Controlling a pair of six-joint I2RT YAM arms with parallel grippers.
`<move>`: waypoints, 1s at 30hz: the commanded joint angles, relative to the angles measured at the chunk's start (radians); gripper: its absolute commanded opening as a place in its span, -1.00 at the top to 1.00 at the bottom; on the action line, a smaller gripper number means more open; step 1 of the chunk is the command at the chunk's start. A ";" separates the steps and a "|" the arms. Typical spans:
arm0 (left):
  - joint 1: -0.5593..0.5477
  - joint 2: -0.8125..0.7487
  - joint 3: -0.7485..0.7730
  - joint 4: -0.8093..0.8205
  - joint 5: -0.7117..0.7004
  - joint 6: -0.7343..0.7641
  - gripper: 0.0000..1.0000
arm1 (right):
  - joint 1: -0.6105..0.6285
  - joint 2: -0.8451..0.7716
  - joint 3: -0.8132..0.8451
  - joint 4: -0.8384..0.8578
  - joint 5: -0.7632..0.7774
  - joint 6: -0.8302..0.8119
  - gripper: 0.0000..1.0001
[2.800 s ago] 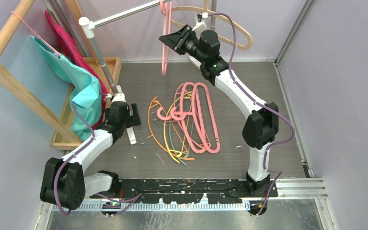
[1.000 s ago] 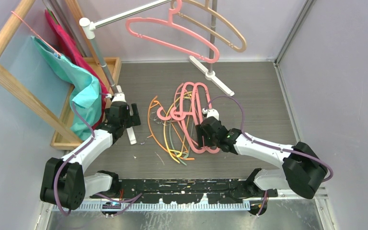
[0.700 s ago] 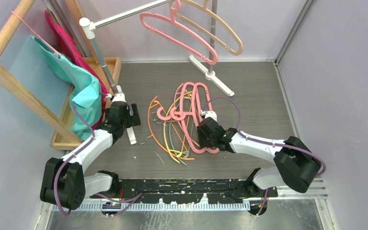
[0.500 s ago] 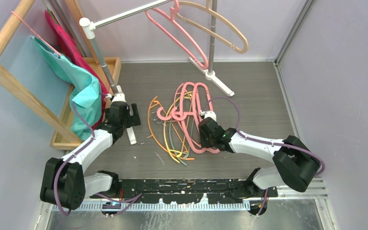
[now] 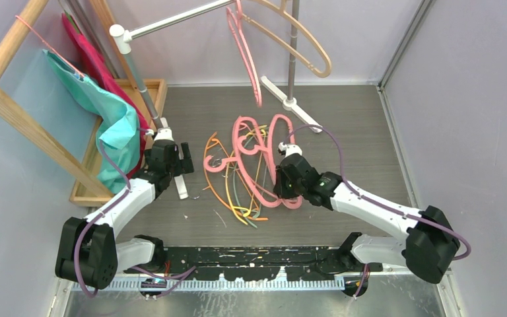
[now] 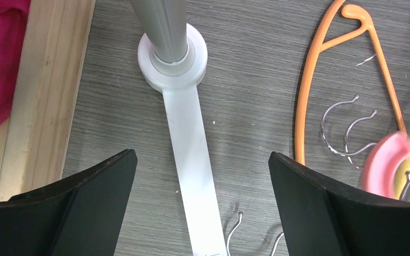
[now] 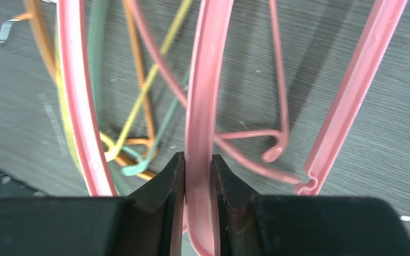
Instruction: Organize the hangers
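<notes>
Up beyond the right gripper, the pink hanger and beige hanger on the silver rail are swinging, the pink one now edge-on. Beneath the gripper the tangled pile is shifting. The jaws, wide a second ago, are clamping a thick pink hanger, smooth glossy flat-banded plastic among thin wiry ones, so a third hanging is likely starting. The left gripper is hovering open.
</notes>
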 commanded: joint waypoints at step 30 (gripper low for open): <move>0.002 -0.022 0.003 0.031 0.004 -0.010 -0.96 | 0.034 0.085 -0.100 0.178 -0.033 0.002 0.20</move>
